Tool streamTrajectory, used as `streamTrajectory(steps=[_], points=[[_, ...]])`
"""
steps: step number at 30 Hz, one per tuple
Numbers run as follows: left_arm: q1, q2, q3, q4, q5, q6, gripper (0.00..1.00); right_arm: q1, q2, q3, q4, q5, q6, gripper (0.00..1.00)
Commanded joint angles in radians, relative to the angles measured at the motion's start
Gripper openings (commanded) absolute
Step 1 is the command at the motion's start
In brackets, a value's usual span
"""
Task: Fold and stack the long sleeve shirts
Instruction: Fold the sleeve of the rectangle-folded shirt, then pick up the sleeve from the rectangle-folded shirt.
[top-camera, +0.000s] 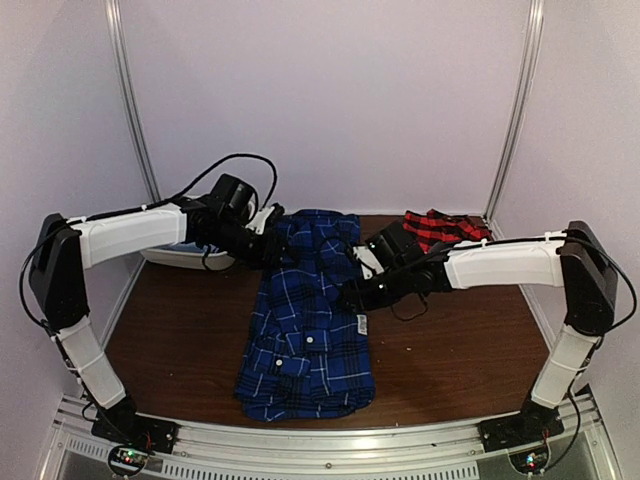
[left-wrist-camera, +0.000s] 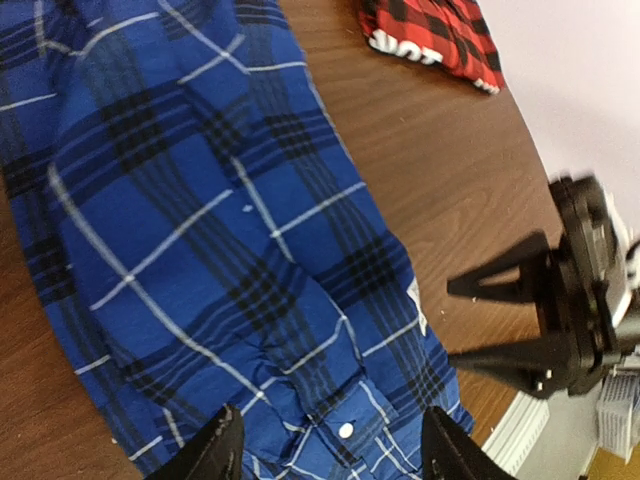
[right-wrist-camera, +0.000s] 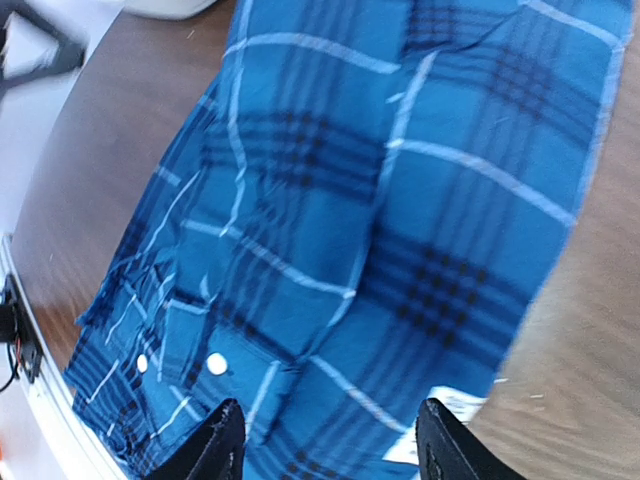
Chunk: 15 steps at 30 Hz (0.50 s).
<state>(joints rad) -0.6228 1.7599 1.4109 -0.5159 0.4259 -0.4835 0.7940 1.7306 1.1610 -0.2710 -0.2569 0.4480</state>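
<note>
The dark blue plaid long sleeve shirt lies folded into a long strip down the middle of the brown table, cuff buttons showing near its front end. The red-and-black check shirt lies folded at the back right. My left gripper hovers at the blue shirt's back left edge. In the left wrist view that gripper is open above the blue shirt, nothing between its fingers. My right gripper is at the shirt's right edge. In the right wrist view it stands open over the cloth, holding nothing.
A white tub sits at the back left beside the left arm. White walls enclose the table on three sides. A metal rail runs along the near edge. Bare wood shows to the right of the blue shirt.
</note>
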Motion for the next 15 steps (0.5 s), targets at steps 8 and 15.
streamTrajectory(steps=[8,15], points=[[0.147,-0.053,-0.174,0.168,-0.020,-0.115,0.59,0.105,0.121,0.007,0.102,-0.144,0.081,0.58],[0.157,-0.052,-0.200,0.192,-0.012,-0.113,0.59,0.117,0.172,-0.003,0.144,-0.182,0.134,0.54]])
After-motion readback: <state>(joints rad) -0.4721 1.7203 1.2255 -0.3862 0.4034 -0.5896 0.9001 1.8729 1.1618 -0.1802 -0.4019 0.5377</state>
